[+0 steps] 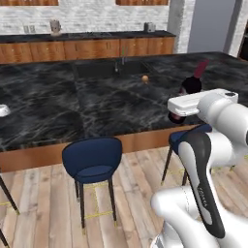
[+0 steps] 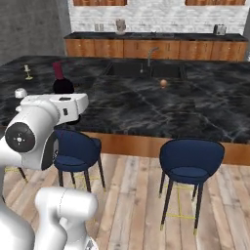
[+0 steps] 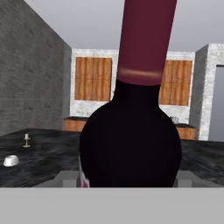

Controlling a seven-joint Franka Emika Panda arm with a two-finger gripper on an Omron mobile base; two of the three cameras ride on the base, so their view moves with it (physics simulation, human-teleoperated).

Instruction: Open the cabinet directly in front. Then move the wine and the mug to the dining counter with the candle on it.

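Gripping the wine (image 3: 131, 144) upright, the tool (image 3: 127, 181) stands wide

The slim dark glass wine bottle (image 3: 131, 144) with its red foil neck stands upright over the large black marble worktop (image 2: 146, 107) veined in white, close in front of the hand camera; a sliver of reddish-white label shows at its lower left. Whether its base touches the stone is hard to tell. The small white rounded mug (image 2: 20, 93) sits on the same worktop, near the pale cream candle (image 2: 27, 72) on a thin golden stemmed holder.
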